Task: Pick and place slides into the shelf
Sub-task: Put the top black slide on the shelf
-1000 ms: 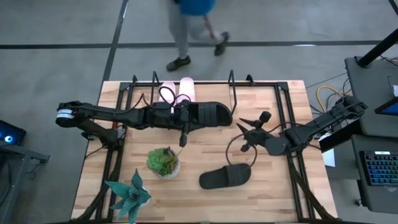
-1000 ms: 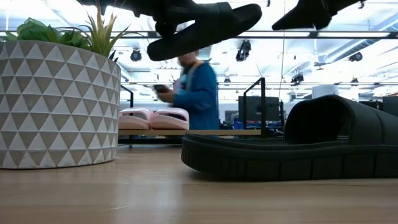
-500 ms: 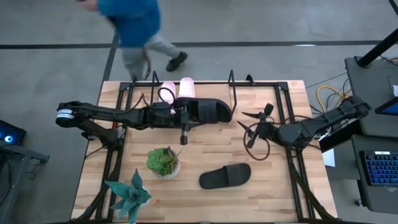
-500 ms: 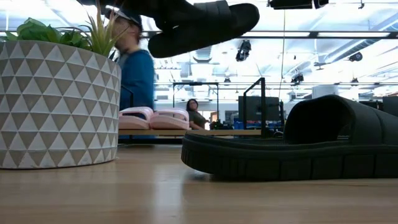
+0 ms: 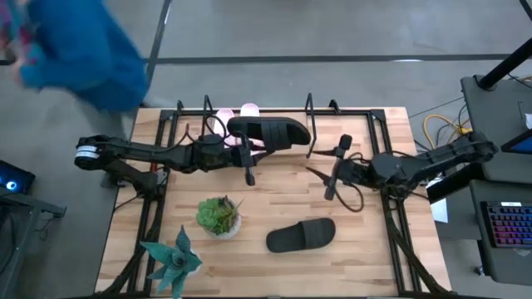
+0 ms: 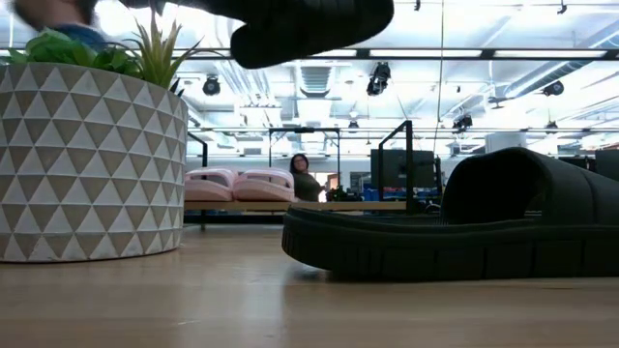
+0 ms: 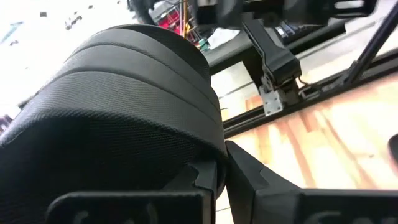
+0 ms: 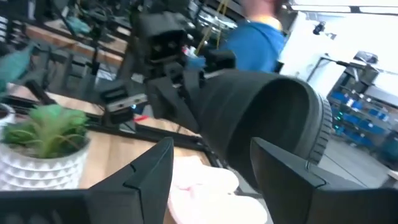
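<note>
My left gripper (image 5: 243, 146) reaches level from the table's left and is shut on a black slide (image 5: 268, 131). That slide hangs over the shelf (image 5: 309, 106) at the far edge, where two pale pink slides (image 5: 237, 111) lie side by side. In the low view it shows at the top (image 6: 309, 24). A second black slide (image 5: 301, 235) lies sole-down on the table near the front. My right gripper (image 5: 335, 166) stands open to the right of the held slide, pointing at it, with nothing between its fingers (image 8: 149, 174). My left gripper pinches the black slide between its two fingers, at the edge just beside the wide strap (image 7: 208, 152), toward the slide's left end. The fingers (image 7: 245, 171) come level from the table's left. The slide is lifted clear, rolled onto its side, and reaches to the right beyond the fingers.
A triangle-patterned pot with a green plant (image 5: 219, 214) stands left of centre. A spiky teal plant (image 5: 172, 259) is at the near left corner. Black arm-mount frames run along both table sides. A person in blue (image 5: 75, 50) passes beyond the far left corner.
My left gripper has rolled its wrist, turning the held black slide about its length. The slide now hangs a little farther toward the far edge, over the pink slides. My right gripper has risen out of the low view and swung toward the held slide. The person has walked left.
</note>
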Controlling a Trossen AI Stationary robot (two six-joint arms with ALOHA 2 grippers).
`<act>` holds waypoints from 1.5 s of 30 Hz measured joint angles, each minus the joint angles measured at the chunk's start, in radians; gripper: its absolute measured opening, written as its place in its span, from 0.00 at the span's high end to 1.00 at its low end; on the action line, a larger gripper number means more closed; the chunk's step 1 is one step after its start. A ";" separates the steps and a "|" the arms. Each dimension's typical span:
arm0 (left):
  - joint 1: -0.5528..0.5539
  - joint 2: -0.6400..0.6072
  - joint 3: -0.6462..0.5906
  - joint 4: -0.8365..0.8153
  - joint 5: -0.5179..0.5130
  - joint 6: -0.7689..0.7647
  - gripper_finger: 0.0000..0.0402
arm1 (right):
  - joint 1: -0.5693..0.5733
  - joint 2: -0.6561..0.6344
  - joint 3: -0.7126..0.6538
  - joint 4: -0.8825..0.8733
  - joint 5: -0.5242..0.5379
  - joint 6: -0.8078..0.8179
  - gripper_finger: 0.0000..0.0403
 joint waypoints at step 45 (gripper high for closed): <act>-0.010 0.082 -0.003 0.114 -0.128 0.326 1.00 | -0.193 0.210 0.436 -0.501 -0.100 0.152 0.52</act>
